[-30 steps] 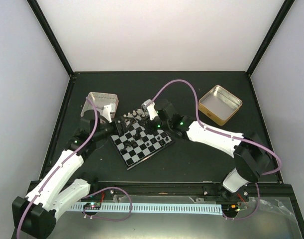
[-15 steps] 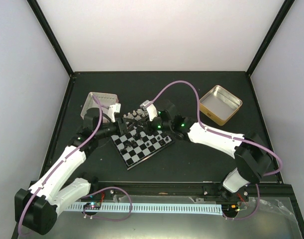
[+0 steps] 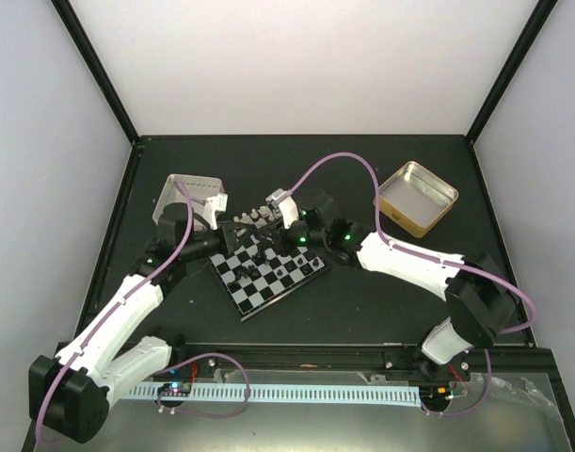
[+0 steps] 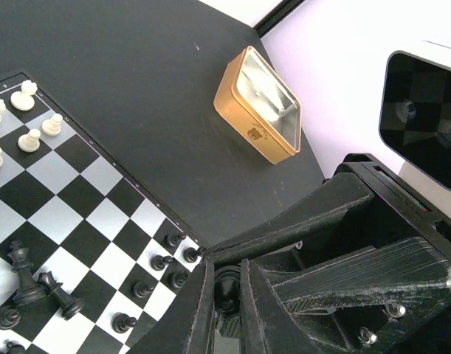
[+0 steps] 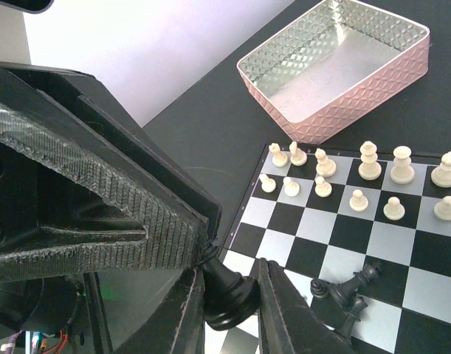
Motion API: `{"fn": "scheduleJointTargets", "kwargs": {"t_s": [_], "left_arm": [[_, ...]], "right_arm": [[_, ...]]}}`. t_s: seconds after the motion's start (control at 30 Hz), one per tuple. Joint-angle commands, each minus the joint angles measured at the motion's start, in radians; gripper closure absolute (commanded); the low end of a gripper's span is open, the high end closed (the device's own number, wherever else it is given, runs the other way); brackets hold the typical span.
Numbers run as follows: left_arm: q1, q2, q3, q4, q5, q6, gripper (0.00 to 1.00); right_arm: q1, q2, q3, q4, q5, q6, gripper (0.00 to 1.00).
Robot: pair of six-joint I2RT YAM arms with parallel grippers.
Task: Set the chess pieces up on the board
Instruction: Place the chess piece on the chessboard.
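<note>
The board (image 3: 259, 299) lies turned on the dark table. My right gripper (image 5: 231, 284) is shut on the wide base of a black chess piece (image 5: 226, 295) and holds it above the board's edge. My left gripper (image 4: 225, 276) has come in from the opposite side, and its jaws are shut on the top end of that same piece (image 4: 226, 289). In the top view both grippers meet at the board's far-left edge, left gripper (image 3: 232, 234) against right gripper (image 3: 253, 230). White pieces (image 5: 369, 166) stand in two rows. Black pawns (image 4: 159, 262) stand along another edge.
A pink tin (image 3: 188, 193) stands open just left of the board. An open gold tin (image 3: 416, 198) sits at the back right. A few black pieces (image 5: 350, 284) lie toppled on the board's middle squares. The right arm reaches over the board's far corner.
My left gripper has moved a little further right at the board's edge and closed on the piece's top. The right gripper has kept its grip and barely moved.
</note>
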Motion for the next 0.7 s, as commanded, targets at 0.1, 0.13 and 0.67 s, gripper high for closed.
{"fn": "scheduleJointTargets", "kwargs": {"t_s": [0.1,0.13,0.67], "left_arm": [[0.003,-0.001,0.028,0.003,-0.03,0.027,0.98],[0.001,-0.004,0.033,-0.011,-0.043,0.037,0.98],[-0.209,0.063,0.157,-0.21,-0.408,0.071,0.98]], "right_arm": [[0.003,-0.046,-0.011,0.011,0.043,0.015,0.71],[0.004,-0.051,-0.013,0.0,0.062,0.016,0.69],[-0.001,-0.308,-0.214,-0.05,0.755,0.161,0.42]]}}
